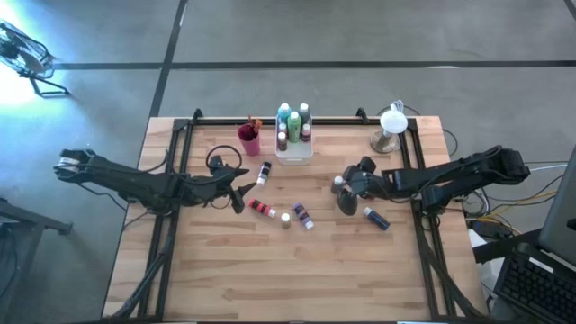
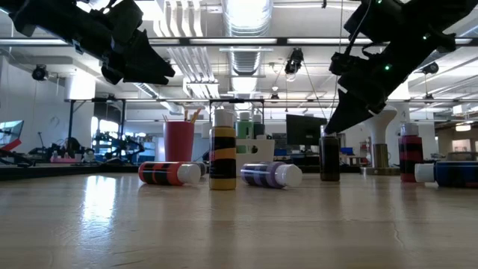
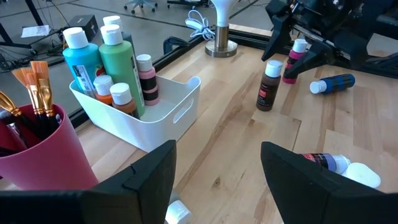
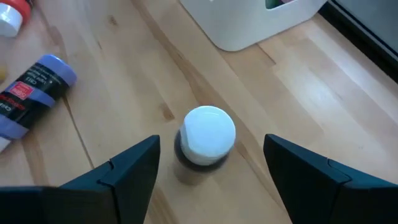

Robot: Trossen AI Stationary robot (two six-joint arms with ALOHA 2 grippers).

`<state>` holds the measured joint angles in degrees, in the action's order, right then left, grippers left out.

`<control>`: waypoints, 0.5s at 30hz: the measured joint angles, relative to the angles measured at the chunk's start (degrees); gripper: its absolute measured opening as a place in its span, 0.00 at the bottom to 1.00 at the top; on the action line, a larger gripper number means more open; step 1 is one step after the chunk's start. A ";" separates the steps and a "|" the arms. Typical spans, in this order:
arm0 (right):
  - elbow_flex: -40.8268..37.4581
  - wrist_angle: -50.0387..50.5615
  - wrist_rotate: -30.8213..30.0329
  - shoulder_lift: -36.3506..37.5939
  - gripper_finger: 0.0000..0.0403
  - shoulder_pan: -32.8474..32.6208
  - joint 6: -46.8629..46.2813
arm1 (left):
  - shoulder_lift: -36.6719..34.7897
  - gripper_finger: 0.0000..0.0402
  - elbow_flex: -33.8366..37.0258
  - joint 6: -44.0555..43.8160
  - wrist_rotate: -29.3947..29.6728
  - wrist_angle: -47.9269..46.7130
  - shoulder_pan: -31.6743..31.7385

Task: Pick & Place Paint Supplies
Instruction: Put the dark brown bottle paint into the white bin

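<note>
The room behind was a large workshop with ceiling pipes, long lamps and monitors on far desks; the floor around was grey concrete with dark lines. The worktop (image 1: pixel 225 279) was made of pale wooden planks with a black frame along its edges. At its far edge, near the middle, stood a white tray (image 1: pixel 294 151) that held tall teal and green bottles and some smaller ones. Just to the left of it stood a magenta cup (image 1: pixel 249 139) with paintbrushes (image 3: pixel 36 84) inside. A small white lamp (image 1: pixel 390 129) stood at the far right corner.

Loose paint bottles were on the bare wood in the middle. A red bottle (image 1: pixel 261 208) lay on its side, and a purple bottle (image 1: pixel 302 215) lay just to the right of it. A small bottle with a white cap (image 1: pixel 265 173) lay between the cup and the red one. A blue bottle (image 1: pixel 376 218) lay more to the right.

The left end effector (image 1: pixel 241 193) hung above the worktop on the left side of the loose bottles, with its fingers spread and nothing between them. The right end effector (image 4: pixel 211 163) hovered over an upright dark bottle (image 4: pixel 206 137) with a white cap, right of the tray; its fingers were spread on both sides of the cap and did not touch it.
</note>
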<state>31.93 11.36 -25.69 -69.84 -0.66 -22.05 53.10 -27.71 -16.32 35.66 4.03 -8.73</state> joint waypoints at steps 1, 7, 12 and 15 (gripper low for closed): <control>-0.64 -1.02 0.00 0.00 0.69 0.17 -0.03 | 0.00 0.59 0.01 -0.01 0.00 0.00 0.00; -2.86 -4.85 0.02 0.00 0.65 1.26 -0.67 | 0.00 0.59 0.01 0.04 0.02 0.00 0.00; -3.99 -8.52 0.06 0.00 0.64 1.30 -0.48 | 0.00 0.59 0.01 0.06 0.02 0.00 0.01; -4.03 -9.15 0.13 0.00 0.65 1.32 -0.67 | 0.00 0.59 0.00 0.09 0.04 0.00 0.01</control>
<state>27.90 2.21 -25.56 -69.84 0.67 -22.73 53.10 -27.71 -16.23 35.70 4.03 -8.72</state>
